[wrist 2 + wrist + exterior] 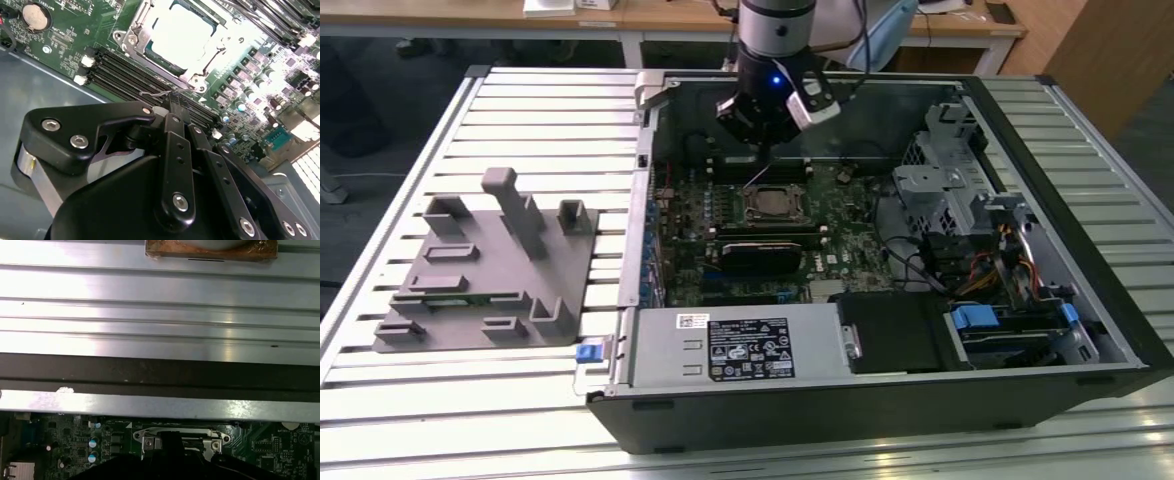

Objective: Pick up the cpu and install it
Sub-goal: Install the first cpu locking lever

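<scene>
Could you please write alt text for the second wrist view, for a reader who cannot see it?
A silvery-white square cpu sits in its metal-framed socket on a green motherboard. The black gripper is in the foreground, its tip near the dark memory slots beside the socket.

Socket approach, hemmed in

We are seeing open air above the socket (771,203); memory slots (771,236) crowding at six o'clock, drive cage (947,185) at three.

Your exterior view looks down from high on the open computer case (881,250), while both wrist views ride close inside it, sharing the motherboard (60,40) and the metal-framed socket (180,437) under the arm.
</scene>
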Robot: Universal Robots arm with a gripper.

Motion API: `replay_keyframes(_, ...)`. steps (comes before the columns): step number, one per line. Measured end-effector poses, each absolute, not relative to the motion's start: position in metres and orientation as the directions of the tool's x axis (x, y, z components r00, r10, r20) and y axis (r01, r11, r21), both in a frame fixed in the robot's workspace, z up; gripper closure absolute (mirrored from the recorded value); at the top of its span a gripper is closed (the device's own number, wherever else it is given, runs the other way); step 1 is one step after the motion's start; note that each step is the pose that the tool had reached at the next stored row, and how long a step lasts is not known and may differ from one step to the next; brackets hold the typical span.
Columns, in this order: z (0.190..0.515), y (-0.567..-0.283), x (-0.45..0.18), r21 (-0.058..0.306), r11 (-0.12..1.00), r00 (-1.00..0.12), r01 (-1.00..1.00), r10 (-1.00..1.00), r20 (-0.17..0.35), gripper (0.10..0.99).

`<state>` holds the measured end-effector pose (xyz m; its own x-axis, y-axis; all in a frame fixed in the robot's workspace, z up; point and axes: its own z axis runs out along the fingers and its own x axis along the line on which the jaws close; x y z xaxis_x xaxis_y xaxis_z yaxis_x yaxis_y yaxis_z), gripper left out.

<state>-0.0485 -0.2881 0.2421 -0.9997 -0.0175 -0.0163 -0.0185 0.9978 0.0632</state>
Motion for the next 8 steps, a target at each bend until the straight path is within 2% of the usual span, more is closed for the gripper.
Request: replay_keyframes(8, 0.2396, -0.2870, -0.0408, 0.060, 0.998, -1.000, -0.018, -0.018, -0.014, 0.980)
